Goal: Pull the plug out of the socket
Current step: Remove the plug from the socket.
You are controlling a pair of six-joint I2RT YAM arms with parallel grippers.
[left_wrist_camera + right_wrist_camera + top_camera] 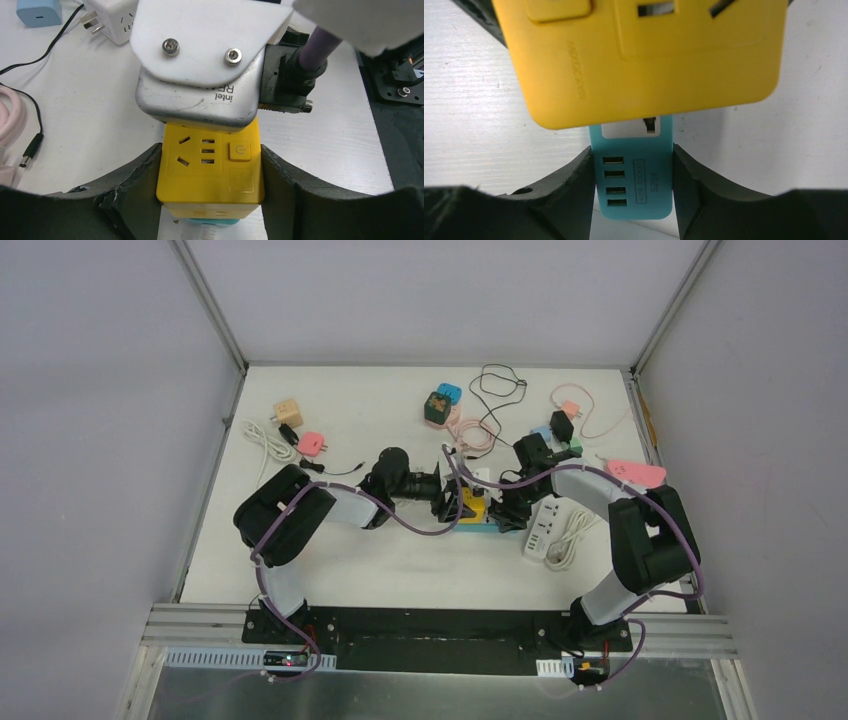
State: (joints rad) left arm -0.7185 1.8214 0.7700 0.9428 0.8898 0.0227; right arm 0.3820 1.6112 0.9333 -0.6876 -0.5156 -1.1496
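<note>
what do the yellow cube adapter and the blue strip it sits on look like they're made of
yellow cube adapter: likely moulded plastic with a smooth matte finish, going by its rounded edges, even colour and raised lettering. blue strip: probably plastic too, slightly satin, with cleanly cut port slots and a printed label.

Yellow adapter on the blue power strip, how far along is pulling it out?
Gripping looks done: the left end effector is closed on the yellow adapter, the right end effector on the blue power strip. In hand is the pull itself; the adapter sits right over the strip, with no clear gap in either wrist view. Left to do: separate them fully.
</note>
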